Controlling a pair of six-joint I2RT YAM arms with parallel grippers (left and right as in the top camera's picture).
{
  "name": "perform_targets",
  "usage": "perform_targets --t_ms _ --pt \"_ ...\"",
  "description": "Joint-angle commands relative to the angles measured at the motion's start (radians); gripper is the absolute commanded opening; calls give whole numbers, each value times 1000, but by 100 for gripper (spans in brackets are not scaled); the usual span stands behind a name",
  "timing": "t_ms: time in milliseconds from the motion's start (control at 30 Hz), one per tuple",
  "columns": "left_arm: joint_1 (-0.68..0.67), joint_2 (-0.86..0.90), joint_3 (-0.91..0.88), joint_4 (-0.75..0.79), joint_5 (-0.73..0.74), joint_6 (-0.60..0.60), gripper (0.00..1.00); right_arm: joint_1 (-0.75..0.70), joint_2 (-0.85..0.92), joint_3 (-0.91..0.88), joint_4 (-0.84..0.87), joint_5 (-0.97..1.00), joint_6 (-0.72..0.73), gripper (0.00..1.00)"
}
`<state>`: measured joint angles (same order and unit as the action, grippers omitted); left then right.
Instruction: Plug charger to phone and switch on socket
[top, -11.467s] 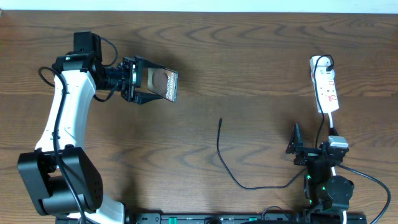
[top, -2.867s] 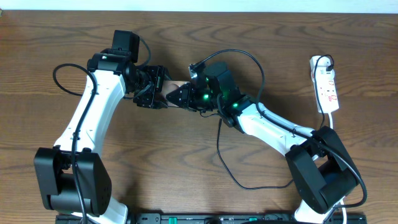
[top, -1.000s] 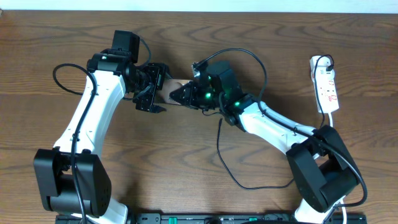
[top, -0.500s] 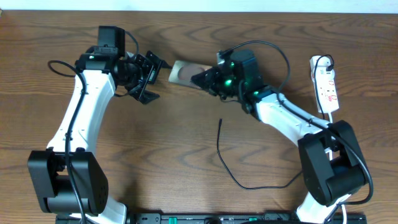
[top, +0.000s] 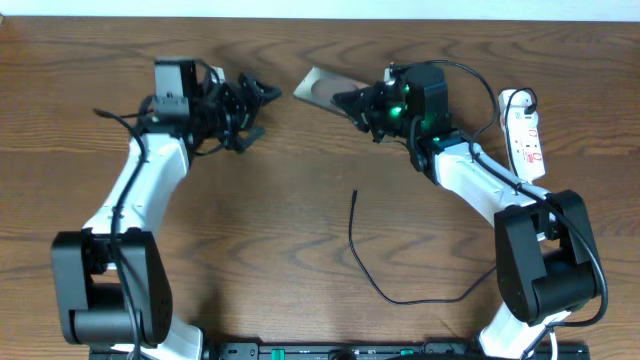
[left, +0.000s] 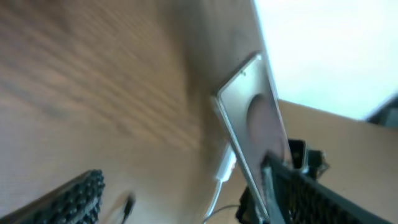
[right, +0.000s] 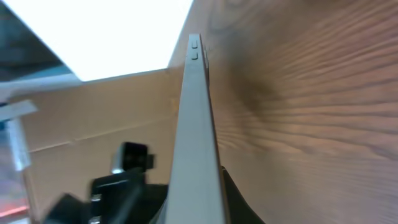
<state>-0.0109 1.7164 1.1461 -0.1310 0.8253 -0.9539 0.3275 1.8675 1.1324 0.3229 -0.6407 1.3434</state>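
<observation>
— So why do we hold the phone (top: 318, 86) up near the table's (top: 200, 250) far edge?
— Our right gripper (top: 348, 99) clamps one end, probably baring its port for the charger (top: 352, 235) lying mid-table. Our left gripper (top: 258, 105) gapes empty, apart.
— And the wrists?
— Right wrist shows us its edge buttons (right: 196, 43); overhead cannot.

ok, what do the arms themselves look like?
The left arm and right arm: white link shells, black joints and bases. The left gripper and right gripper are black, fingers ribbed. Black cables loop off each wrist; green lights glow on the right one.
</observation>
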Motion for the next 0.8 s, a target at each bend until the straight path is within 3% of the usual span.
perform_targets --t_ms 0,100,433,767 --pt "13 -3 -97 230 108 -183 91 -1 2 17 50 -40 120 1" --pt "13 -3 -128 349 109 -235 91 5 2 17 64 -40 180 1" --pt "13 -2 -129 390 73 -334 92 58 2 17 201 -26 314 1" --pt "13 -2 -129 539 25 -481 92 137 2 17 266 53 419 1"
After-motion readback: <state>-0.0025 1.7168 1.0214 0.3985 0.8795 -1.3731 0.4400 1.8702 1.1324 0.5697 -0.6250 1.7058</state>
